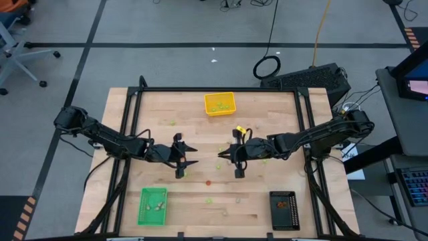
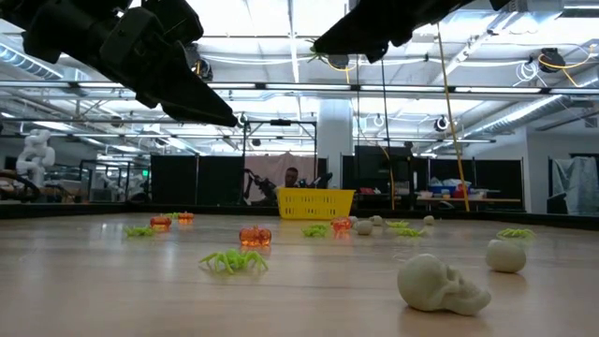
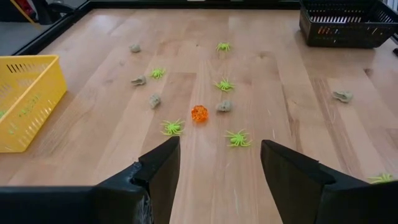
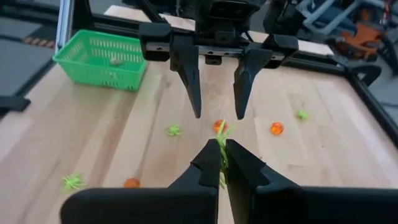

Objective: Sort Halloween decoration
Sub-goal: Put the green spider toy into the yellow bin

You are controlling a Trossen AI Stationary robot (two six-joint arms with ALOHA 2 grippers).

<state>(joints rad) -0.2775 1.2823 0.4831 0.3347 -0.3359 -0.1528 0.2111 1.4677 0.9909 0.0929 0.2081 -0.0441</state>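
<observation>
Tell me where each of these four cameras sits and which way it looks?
High: overhead, straight down on wooden table, both arms.
Low: tabletop level, across scattered decorations toward yellow plastic basket; arms overhead.
Left wrist: past open left gripper toward black basket.
Right wrist: past right gripper, shut on a light green spider, facing the left gripper; green basket shared with high.

Decorations (image 1: pixel 208 182) scattered mid-table (image 1: pixel 281 114) — 3 trays (image 1: pixel 219 104) at edges.

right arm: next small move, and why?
Probably carry toward the yellow tray. The right tool is shut on a light green spider, held above the table, and the yellow tray seems to hold green pieces already. The left tool is open and empty opposite it.
</observation>
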